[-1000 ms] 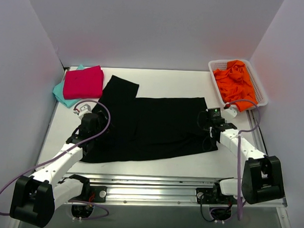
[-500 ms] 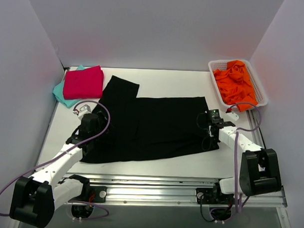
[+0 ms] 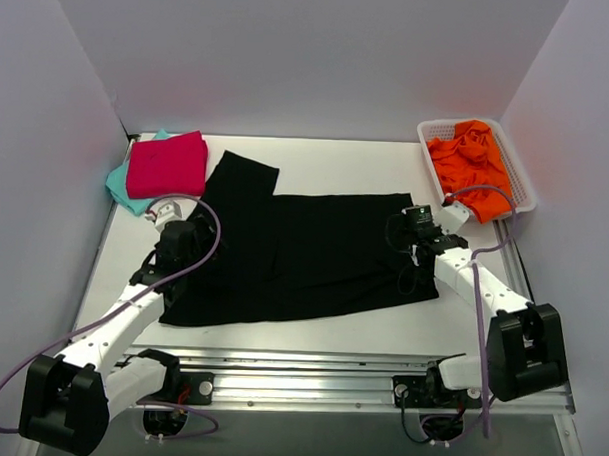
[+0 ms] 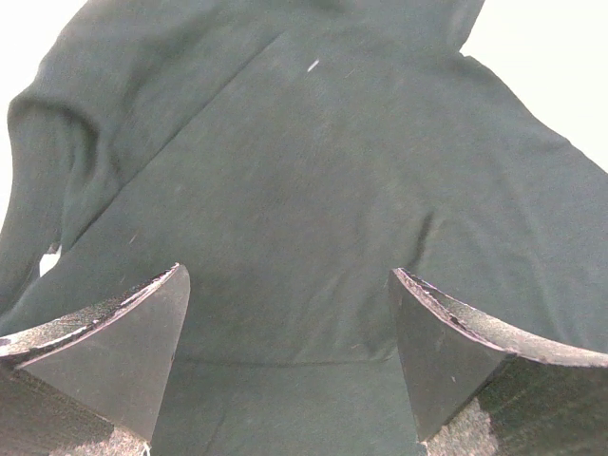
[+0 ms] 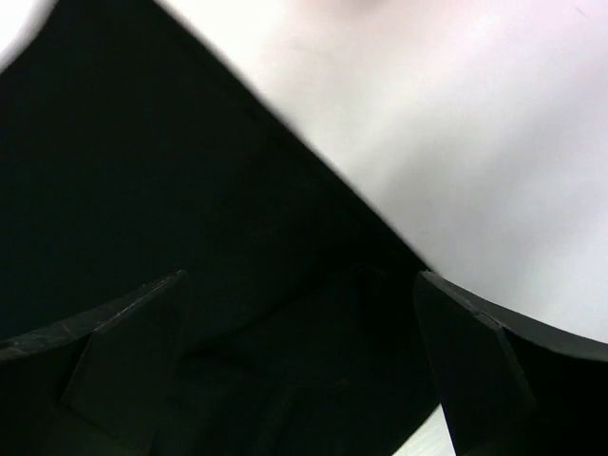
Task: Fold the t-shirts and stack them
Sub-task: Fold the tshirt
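On the counter [image 3: 337,164]: black t-shirt [image 3: 313,258], spread flat across the middle, between the two arms.
Long axis: left to right across the counter, the near edge dipping slightly toward the left arm.
Sleeve [image 3: 241,176]: one, jutting from the shirt's left end toward the back wall.
Light mark [image 4: 312,65]: tiny pale fleck on the black cloth, caught by the left wrist camera, well ahead of the fingertips.
Left fingers [image 3: 182,242]: spread wide over the shirt's left end, pinching nothing; black cloth beneath and between them, a soft fold ridge running off to the upper left; contact with the cloth impossible to tell.
Right fingers [image 3: 404,235]: likewise spread wide, poised over the shirt's right end, nothing pinched between them.
Right wrist view: shirt edge crossing diagonally between the fingers, black cloth at left and below, bare counter at upper right.
Far left corner: magenta-pink t-shirt [image 3: 169,163], folded into a neat block, lying on a teal t-shirt [image 3: 121,187], just beside the black sleeve.
Far right corner: white basket [image 3: 517,165] holding crumpled orange cloth [image 3: 472,164], apart from the black shirt, beyond the right arm.
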`<state>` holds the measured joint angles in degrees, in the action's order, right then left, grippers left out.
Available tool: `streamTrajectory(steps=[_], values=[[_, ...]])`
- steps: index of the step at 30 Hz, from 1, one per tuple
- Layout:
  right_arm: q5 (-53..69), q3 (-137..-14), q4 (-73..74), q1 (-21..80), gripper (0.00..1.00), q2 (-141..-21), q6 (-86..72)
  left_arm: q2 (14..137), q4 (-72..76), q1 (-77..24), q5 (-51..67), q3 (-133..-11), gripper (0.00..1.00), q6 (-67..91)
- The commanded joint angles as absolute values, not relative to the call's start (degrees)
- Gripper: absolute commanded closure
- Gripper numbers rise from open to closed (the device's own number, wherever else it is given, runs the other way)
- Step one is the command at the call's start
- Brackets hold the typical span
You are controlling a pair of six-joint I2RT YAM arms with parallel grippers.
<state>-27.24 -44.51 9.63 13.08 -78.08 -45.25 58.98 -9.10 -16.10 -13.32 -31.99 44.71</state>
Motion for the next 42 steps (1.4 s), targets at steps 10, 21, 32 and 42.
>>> streamTrajectory(steps=[10,21,32,42], values=[[-20.3,-45.9,2.9,19.9,0.02,-65.5,-38.9,94.2,6.7,-10.9,1.8,-65.4,0.06,24.8],[-20.5,-40.3,4.7,20.1,0.01,-54.3,-38.9,138.3,-19.6,-4.3,11.8,-127.2,0.06,22.7],[-20.3,-38.8,4.9,20.4,0.02,-53.2,-39.3,156.1,-35.3,-2.4,9.6,-150.6,0.06,27.4],[-19.5,-38.0,5.7,20.4,0.02,-51.9,-39.3,157.9,-35.3,-2.1,6.7,-151.4,0.06,24.8]])
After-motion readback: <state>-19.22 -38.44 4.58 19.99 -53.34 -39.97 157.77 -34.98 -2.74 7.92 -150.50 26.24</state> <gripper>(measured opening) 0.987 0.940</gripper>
